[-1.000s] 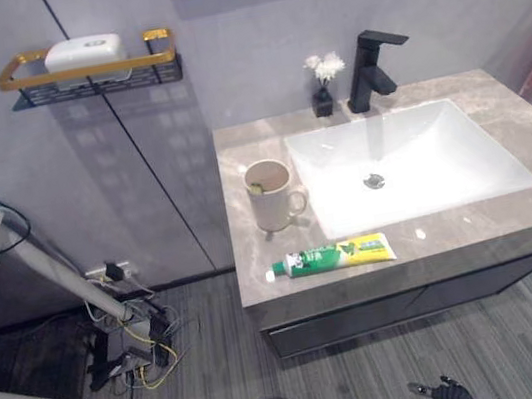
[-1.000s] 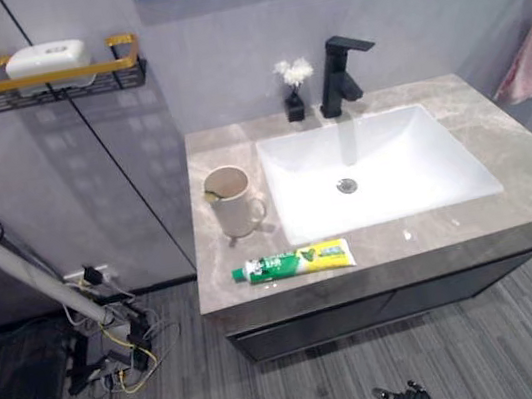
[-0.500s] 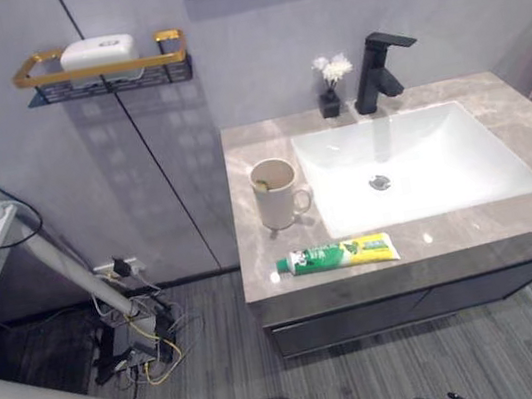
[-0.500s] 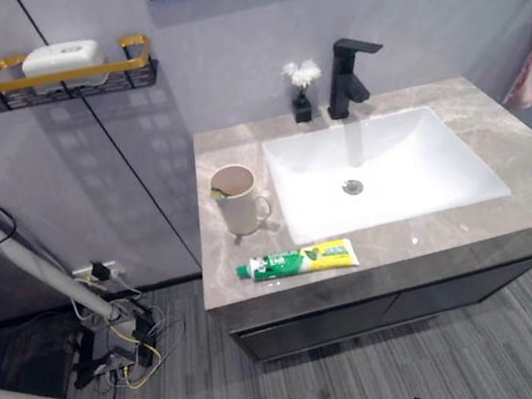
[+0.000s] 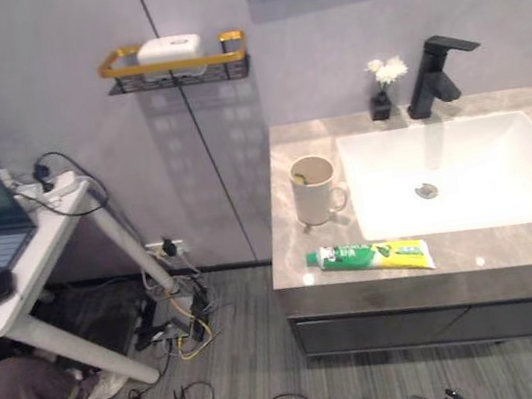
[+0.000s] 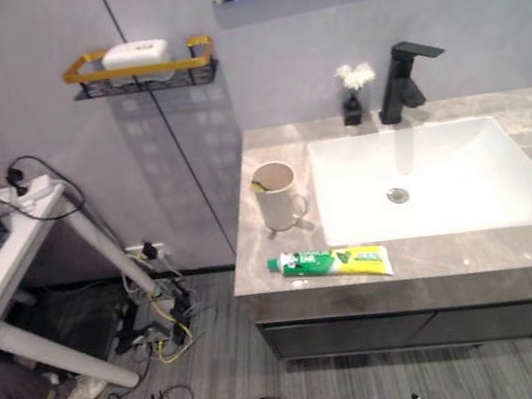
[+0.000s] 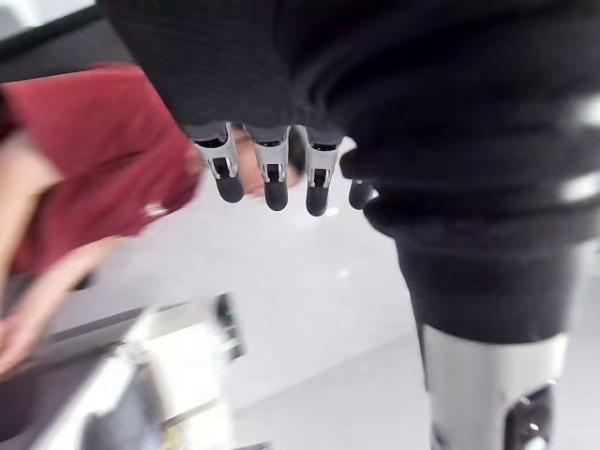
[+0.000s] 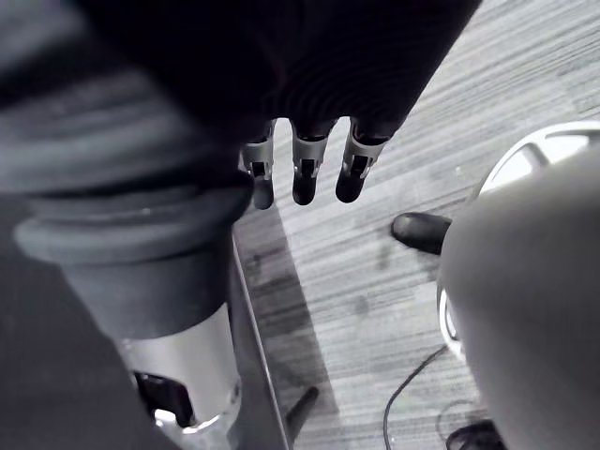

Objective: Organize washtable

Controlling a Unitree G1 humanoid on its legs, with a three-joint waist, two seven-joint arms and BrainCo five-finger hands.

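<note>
Only the camera has swung left since a moment ago; nothing on the grey tabletop (image 5: pixel 289 218) shifted. A mug (image 5: pixel 315 190) stands beside the white sink (image 5: pixel 465 178), with a toothpaste tube (image 5: pixel 368 257) lying just in front of the mug. The left hand (image 7: pixel 272 183) and right hand (image 8: pixel 305 173) hang with fingers relaxed, holding nothing.

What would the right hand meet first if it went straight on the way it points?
Probably the grey striped floor: the right hand hangs open, pointing at it, nothing between; depth is unclear.
</note>
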